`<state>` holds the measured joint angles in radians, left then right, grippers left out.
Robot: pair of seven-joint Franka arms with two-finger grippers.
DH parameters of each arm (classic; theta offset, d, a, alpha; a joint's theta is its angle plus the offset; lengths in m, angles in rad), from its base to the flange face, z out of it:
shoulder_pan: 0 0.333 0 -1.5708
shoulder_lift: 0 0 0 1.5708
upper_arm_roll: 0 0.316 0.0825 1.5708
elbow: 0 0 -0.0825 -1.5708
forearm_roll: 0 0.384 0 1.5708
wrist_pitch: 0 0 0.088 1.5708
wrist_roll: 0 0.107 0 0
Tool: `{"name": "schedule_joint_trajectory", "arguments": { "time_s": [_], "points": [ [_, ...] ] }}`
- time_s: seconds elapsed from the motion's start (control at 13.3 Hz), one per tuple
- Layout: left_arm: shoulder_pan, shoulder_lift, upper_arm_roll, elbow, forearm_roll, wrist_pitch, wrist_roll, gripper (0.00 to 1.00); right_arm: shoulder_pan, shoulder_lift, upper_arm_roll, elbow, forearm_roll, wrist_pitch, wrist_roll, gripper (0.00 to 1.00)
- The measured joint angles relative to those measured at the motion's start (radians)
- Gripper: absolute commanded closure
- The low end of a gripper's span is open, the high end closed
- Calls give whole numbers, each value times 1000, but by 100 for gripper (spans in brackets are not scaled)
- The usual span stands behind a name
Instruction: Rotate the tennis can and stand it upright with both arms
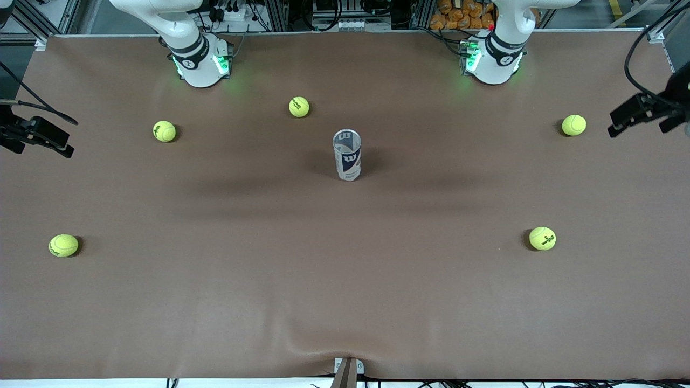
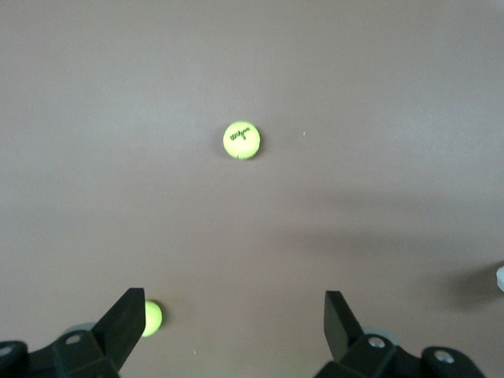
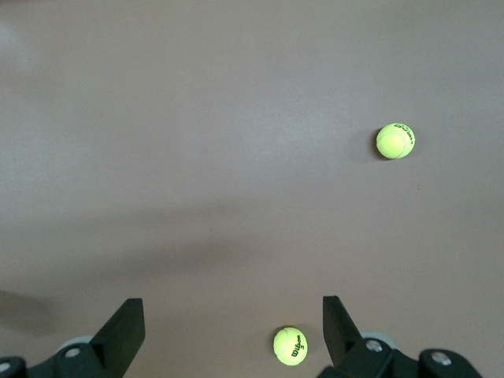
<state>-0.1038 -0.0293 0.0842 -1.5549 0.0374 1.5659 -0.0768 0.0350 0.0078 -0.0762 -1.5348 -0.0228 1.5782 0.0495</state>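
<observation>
The tennis can (image 1: pixel 347 156) stands upright in the middle of the table, silver rim and open mouth on top, with a white "W" on its navy band. Both arms rise from their bases and their hands hang high over the table's ends, well away from the can. My left gripper (image 1: pixel 625 119) (image 2: pixel 235 303) is open and empty over the left arm's end. My right gripper (image 1: pixel 51 141) (image 3: pixel 233 307) is open and empty over the right arm's end. A sliver of the can shows at the edge of the left wrist view (image 2: pixel 500 278).
Several yellow-green tennis balls lie scattered: near the right arm's base (image 1: pixel 299 106) (image 1: pixel 164 131), at the right arm's end nearer the camera (image 1: pixel 63 245), and at the left arm's end (image 1: pixel 573 125) (image 1: pixel 542 238). The brown table cover (image 1: pixel 345 302) has a wrinkle at its near edge.
</observation>
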Motion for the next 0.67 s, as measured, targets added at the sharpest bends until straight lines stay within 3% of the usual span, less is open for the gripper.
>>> {"name": "schedule_joint_trajectory", "arguments": {
  "time_s": [0.67],
  "points": [
    [-8,31,9,48,1,-31,6,0,0,0,2,1,0,-27,0,0]
  ]
}}
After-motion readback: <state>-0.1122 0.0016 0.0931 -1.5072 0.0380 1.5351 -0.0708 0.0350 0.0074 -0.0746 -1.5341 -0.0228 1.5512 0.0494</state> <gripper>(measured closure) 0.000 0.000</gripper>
